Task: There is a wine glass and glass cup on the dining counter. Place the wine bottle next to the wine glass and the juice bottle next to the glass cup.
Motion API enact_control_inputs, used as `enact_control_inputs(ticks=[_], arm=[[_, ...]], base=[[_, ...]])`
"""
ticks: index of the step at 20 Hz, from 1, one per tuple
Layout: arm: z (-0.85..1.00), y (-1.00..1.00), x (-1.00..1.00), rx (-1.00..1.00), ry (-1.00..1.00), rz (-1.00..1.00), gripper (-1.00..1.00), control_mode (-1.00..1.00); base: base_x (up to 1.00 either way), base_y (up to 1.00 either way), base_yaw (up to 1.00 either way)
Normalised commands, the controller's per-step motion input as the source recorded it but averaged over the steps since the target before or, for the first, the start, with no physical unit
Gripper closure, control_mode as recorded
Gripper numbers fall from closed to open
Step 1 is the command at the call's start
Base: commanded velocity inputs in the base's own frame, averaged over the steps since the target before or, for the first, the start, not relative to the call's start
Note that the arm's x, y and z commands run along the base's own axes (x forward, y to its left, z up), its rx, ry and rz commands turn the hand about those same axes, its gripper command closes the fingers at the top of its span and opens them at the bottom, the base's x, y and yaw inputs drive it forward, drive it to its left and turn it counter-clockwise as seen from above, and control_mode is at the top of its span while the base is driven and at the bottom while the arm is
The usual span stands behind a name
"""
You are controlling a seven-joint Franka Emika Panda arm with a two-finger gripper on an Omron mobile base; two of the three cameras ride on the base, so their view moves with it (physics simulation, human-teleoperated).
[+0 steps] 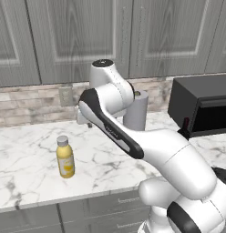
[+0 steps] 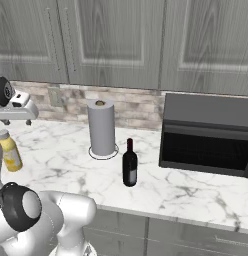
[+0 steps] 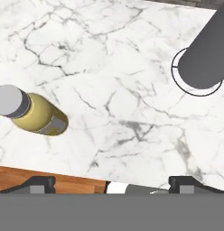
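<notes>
The yellow juice bottle (image 1: 65, 157) (image 2: 9, 151) with its grey-white cap stands upright on the marble worktop (image 1: 28, 182), near the front edge. From above, in the hand view, the juice bottle (image 3: 35, 113) lies left of my gripper (image 3: 114, 184). The gripper hovers open over the worktop, its fingertips (image 3: 39, 182) wide apart and nothing between them. Further right stands the dark wine bottle (image 2: 129, 165), between the paper-towel roll and the microwave. The dining counter, the wine glass and the glass cup are out of view.
A grey paper-towel roll (image 1: 137, 111) (image 2: 101, 127) (image 3: 206, 54) stands near the brick backsplash. A black microwave (image 1: 201, 107) (image 2: 208, 135) sits at the right. Grey wall cabinets hang above. A strip of wooden floor (image 3: 64, 180) shows past the worktop's edge.
</notes>
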Motion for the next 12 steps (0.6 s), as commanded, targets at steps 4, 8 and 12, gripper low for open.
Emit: enact_control_inputs(ticks=[4,8,12], arm=[[-0.07,0.44,-0.12,0.01,0.00,0.00,-1.00,-1.00],[-0.01,0.37,-0.03,0.10,0.00,0.00,-1.00,-1.00],[-0.02,0.35,0.00,0.07,0.00,0.00,-1.00,-1.00]], base=[[0.00,0.00,0.00],[0.00,0.00,0.00],[0.00,0.00,0.00]])
